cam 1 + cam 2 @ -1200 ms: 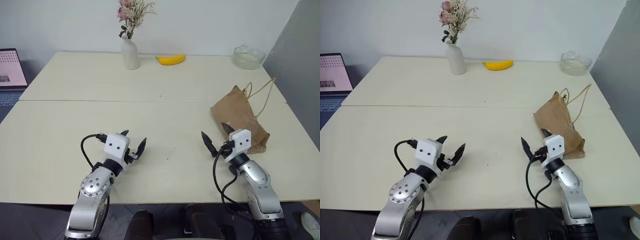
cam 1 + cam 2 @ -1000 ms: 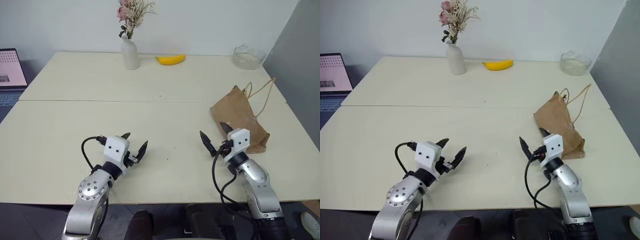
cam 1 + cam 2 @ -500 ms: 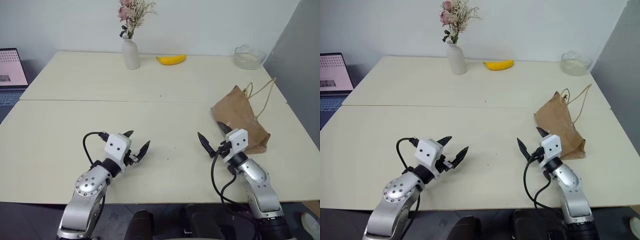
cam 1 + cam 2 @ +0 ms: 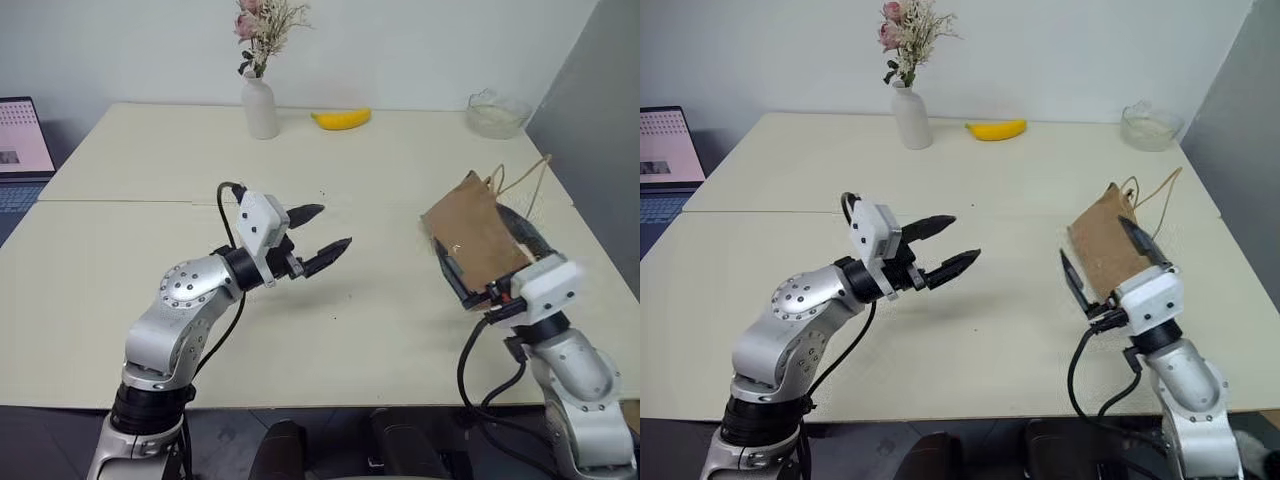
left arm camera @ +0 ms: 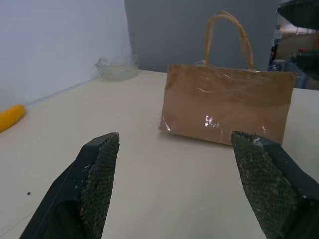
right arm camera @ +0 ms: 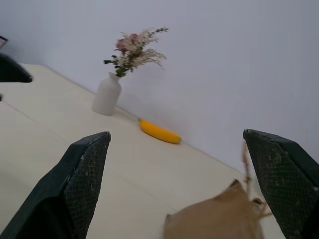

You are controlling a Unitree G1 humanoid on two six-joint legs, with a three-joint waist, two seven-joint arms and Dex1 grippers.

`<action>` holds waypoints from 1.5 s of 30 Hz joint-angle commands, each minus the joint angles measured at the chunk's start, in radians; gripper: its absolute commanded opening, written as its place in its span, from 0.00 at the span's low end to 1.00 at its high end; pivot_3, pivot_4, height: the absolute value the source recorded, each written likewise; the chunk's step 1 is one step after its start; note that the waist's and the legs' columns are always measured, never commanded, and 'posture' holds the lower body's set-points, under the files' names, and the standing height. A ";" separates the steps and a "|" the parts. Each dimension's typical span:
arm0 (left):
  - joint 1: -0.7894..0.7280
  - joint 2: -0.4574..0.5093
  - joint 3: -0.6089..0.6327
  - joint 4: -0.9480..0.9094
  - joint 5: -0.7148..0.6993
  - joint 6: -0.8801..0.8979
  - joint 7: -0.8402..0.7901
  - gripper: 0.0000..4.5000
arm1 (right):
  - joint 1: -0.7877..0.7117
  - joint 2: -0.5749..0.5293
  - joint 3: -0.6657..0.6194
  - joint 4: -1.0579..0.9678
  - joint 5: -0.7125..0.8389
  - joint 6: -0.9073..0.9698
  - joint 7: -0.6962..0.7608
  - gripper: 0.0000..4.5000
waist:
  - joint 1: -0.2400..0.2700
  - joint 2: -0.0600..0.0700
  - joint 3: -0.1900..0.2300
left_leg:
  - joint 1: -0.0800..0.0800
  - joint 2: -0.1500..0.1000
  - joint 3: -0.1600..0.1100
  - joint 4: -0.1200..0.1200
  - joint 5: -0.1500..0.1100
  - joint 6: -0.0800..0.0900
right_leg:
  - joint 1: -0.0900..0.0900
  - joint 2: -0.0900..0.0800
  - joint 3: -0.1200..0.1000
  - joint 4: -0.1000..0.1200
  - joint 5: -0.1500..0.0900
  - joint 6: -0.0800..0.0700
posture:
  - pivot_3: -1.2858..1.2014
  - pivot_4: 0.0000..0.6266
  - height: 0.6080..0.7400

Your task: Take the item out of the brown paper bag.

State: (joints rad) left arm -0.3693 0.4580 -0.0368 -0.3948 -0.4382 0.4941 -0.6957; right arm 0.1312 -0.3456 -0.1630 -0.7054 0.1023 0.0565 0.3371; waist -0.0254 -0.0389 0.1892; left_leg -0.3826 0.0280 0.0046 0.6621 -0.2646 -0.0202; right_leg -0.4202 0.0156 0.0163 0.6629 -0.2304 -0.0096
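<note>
The left gripper (image 4: 318, 232) hangs above the middle of the desk (image 4: 150, 260) with its two black fingers spread wide and nothing between them, pointing roughly level toward the robot's right. In the left wrist view its textured fingertips (image 5: 99, 169) frame the brown paper bag (image 5: 227, 107), which is well apart from them.

The right gripper (image 4: 1110, 262) is raised over the near right part of the desk, just in front of the bag, angled upward. Its fingers also stand wide apart and empty; from the head camera they overlap the bag's near end, and whether they touch the paper cannot be told.

The brown paper bag (image 4: 478, 236) stands upright on the right side of the desk, crinkled, with its thin tan loop handles (image 4: 522, 185) rising from its top. The item inside it cannot be seen; the bag's opening is not visible from any view.

Farther back, near the wall, a white vase (image 4: 260, 108) with dried flowers stands upright. A yellow banana (image 4: 341, 119) lies just to its right, and a clear glass bowl (image 4: 497, 113) sits at the far right corner. A laptop (image 4: 22, 140) with its screen lit stands beyond the desk's left edge.
</note>
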 commanded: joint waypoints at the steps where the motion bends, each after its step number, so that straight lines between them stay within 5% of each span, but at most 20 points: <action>1: -0.043 -0.011 -0.001 0.001 -0.020 -0.019 -0.018 0.83 | 0.000 -0.014 -0.100 -0.045 0.056 0.079 -0.028 1.00 | 0.000 0.000 0.000 | 0.000 0.000 0.000 0.000 0.000 0.000 | 0.000 0.000 0.000 0.000 0.000 0.000 | 0.52 0.24 1.00; 14: -0.076 -0.014 -0.029 0.008 -0.025 -0.033 -0.070 0.83 | -0.333 -0.073 -0.212 -0.031 0.239 0.693 -0.168 1.00 | -0.002 0.000 0.000 | -0.001 -0.001 0.001 0.000 0.000 0.000 | 0.000 0.000 0.001 0.000 0.000 0.000 | 0.52 0.24 1.00; 22: -0.094 -0.025 -0.009 0.001 -0.058 -0.018 -0.063 0.83 | -0.527 -0.095 -0.161 0.003 0.204 0.863 -0.263 1.00 | -0.002 0.000 0.000 | -0.002 -0.001 0.001 0.000 0.000 0.000 | -0.001 0.000 0.001 -0.001 0.000 0.000 | 0.52 0.24 1.00; 31: -0.100 -0.018 -0.012 -0.003 -0.065 -0.020 -0.060 0.83 | -0.567 -0.141 -0.084 0.039 0.082 0.940 -0.337 1.00 | -0.002 0.000 0.000 | -0.002 -0.001 0.001 0.000 0.000 0.000 | -0.001 0.000 0.001 -0.002 0.000 0.000 | 0.52 0.24 1.00; 39: -0.097 -0.020 -0.016 -0.005 -0.061 -0.022 -0.056 0.83 | -0.640 -0.006 -0.170 0.078 0.110 0.961 -0.373 1.00 | -0.004 0.000 0.000 | -0.002 -0.001 0.000 0.000 0.000 0.000 | -0.001 0.001 0.001 -0.001 0.000 0.000 | 0.52 0.24 1.00; 42: -0.098 -0.019 -0.016 -0.007 -0.062 -0.021 -0.056 0.84 | -0.706 0.035 -0.219 0.138 0.137 0.984 -0.386 0.86 | -0.004 0.001 0.000 | -0.002 -0.001 0.001 0.000 0.000 0.000 | -0.001 0.001 0.001 -0.001 0.000 0.000 | 0.52 0.24 1.00; 45: -0.104 -0.019 -0.015 -0.005 -0.062 -0.020 -0.055 0.84 | -0.757 0.042 -0.247 0.192 0.142 0.991 -0.389 0.62 | -0.004 0.001 0.001 | -0.002 -0.001 0.001 0.000 0.000 0.000 | -0.001 0.000 0.001 -0.001 0.000 0.000 | 0.52 0.24 1.00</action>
State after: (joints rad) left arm -0.4501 0.4366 -0.0705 -0.3732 -0.4895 0.4880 -0.7535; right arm -0.5963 -0.2979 -0.3767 -0.5124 0.2334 1.0483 -0.0460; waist -0.0295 -0.0381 0.1897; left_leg -0.3849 0.0273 0.0052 0.6616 -0.2646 -0.0199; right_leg -0.4216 0.0160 0.0171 0.6615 -0.2303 -0.0095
